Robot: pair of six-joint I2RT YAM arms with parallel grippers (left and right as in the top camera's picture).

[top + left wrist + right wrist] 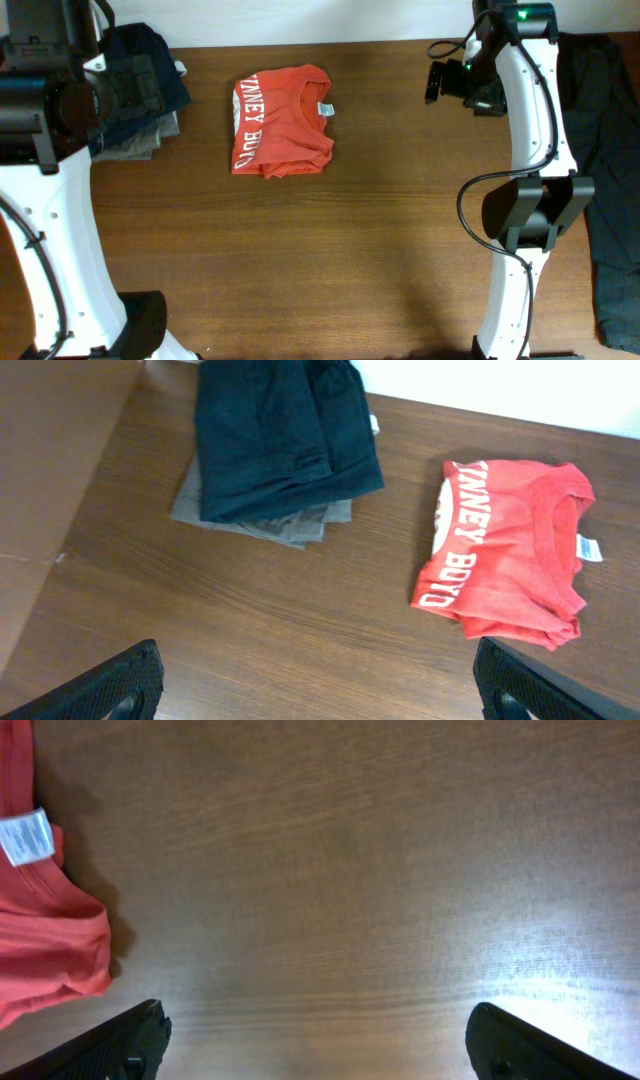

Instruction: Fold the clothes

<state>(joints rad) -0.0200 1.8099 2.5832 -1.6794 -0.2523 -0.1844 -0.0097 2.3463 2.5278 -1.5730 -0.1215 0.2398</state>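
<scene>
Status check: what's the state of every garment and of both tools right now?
T-shirt: folded, lettering up, lying flat, nothing gripping it.
dark-and-grey stack: folded, piled at far left.
dark garment: unfolded, lying loose at far right.
left tool: open, empty.
right tool: open, empty.

I count 1 red-orange T-shirt (282,122) on 1 table (330,260), 1 stack of folded clothes (150,75) far left (2 layers I can make out, dark over grey), 1 dark cloth (605,150) at the right edge, and 2 white arms: the left arm (55,230) and the right arm (535,110).
</scene>
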